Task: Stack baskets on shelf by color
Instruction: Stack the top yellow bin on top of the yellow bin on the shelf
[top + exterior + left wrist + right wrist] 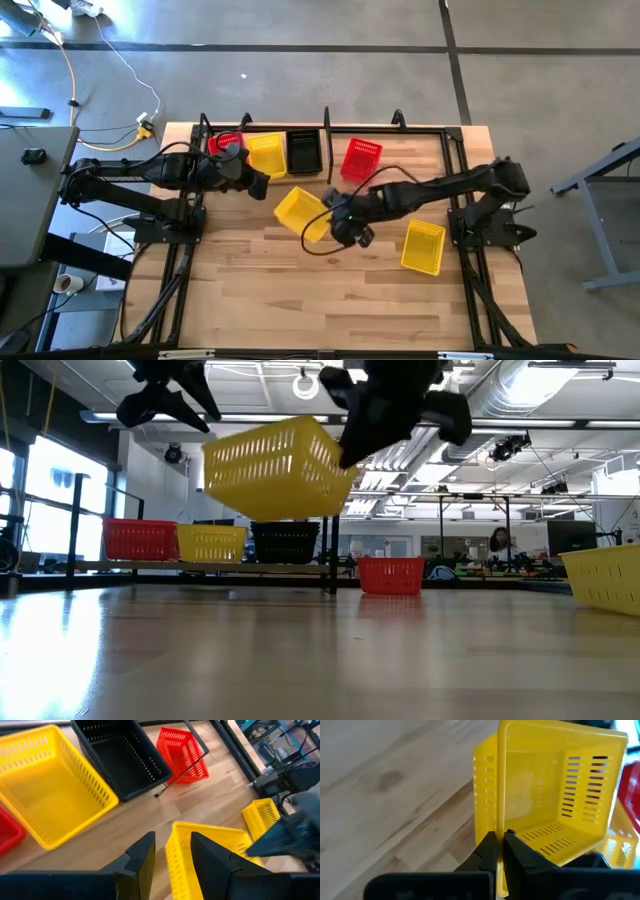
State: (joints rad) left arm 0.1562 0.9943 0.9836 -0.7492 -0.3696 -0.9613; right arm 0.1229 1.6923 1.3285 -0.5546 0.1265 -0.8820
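My right gripper (335, 226) is shut on a yellow basket (300, 213) held in the air over the middle of the table; in the low view this basket (275, 470) hangs tilted, clear of the wood. My left gripper (262, 187) is open and empty, high up just left of that basket and near the shelf's front edge; the left wrist view shows its fingers (142, 860) spread above the basket's rim without touching. On the shelf (440, 130) a red basket (225, 143), a yellow basket (266, 155) and a black basket (303, 152) stand side by side left of the divider. My right gripper pinches the held basket's top rim (499, 815) on one side wall, one finger inside the basket and one outside. The fingers lie across the rim. The basket is lifted clear of the table and tilted, its open side turned toward the gripper.
A red basket (360, 160) stands on the table right of the divider (328, 150). Another yellow basket (423, 247) lies on the table at the front right. The black shelf frame runs along the table's far edge. A person (497, 545) sits far back in the room.
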